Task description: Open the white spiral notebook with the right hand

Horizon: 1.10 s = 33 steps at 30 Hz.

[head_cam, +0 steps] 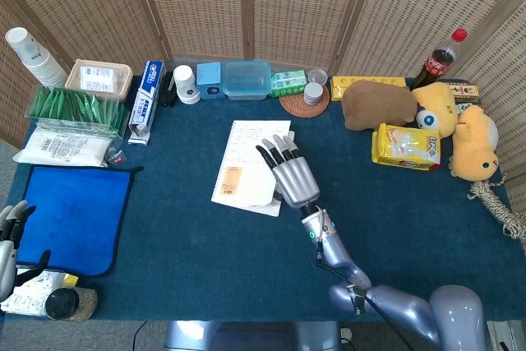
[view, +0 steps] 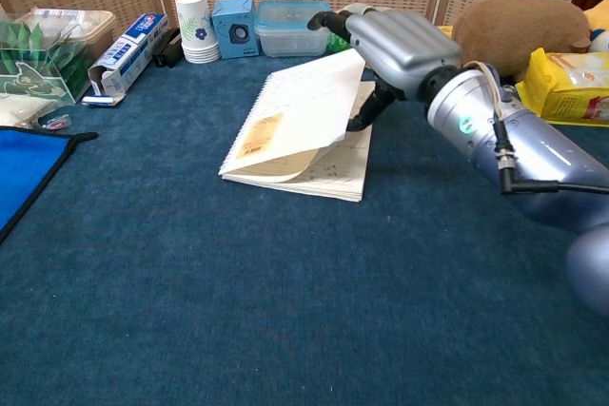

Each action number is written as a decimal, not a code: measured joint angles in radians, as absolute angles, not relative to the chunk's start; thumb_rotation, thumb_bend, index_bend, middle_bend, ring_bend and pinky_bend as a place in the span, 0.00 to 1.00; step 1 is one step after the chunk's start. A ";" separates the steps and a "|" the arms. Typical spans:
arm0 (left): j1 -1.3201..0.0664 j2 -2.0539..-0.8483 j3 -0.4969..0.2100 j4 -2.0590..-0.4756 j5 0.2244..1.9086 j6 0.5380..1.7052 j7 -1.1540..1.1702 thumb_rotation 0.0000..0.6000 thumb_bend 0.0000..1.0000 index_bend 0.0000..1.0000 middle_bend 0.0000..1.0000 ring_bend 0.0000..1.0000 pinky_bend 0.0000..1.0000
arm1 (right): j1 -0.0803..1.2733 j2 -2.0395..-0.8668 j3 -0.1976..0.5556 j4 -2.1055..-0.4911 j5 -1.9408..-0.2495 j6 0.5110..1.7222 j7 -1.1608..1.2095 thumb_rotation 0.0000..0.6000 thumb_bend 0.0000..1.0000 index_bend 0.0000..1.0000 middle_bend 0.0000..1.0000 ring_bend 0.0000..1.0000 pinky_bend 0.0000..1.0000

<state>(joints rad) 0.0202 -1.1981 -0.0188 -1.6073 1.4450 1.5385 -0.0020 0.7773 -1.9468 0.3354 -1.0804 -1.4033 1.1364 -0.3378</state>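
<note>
on dark blue felt-covered table, mid-surface: white spiral-bound paper notebook, cover lifted and curling. silver robotic right hand lifting cover's free edge with thumb. left hand at table's near-left corner, fingers spread, empty.

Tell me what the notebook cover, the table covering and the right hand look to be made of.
Notebook cover: thin matte card or paper, likely; it curves as it lifts. Table covering: dark blue cloth, felt or low pile by its fuzzy, dull texture. Right hand: smooth grey metal or painted plastic, with a soft sheen; the fingers are darker, perhaps rubber.
</note>
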 measured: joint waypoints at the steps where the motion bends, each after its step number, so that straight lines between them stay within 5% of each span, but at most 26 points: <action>1: 0.022 -1.199 -0.018 -1.605 1.445 1.540 -0.005 1.00 0.31 0.21 0.08 0.02 0.00 | 0.787 -1.952 0.346 -1.083 -1.394 1.136 -0.342 1.00 0.09 0.10 0.17 0.08 0.12; 33: 0.082 -1.207 0.001 -1.570 1.450 1.581 -0.051 1.00 0.30 0.21 0.08 0.02 0.00 | 1.053 -2.062 0.575 -1.058 -1.169 1.037 -0.209 1.00 0.06 0.10 0.17 0.11 0.13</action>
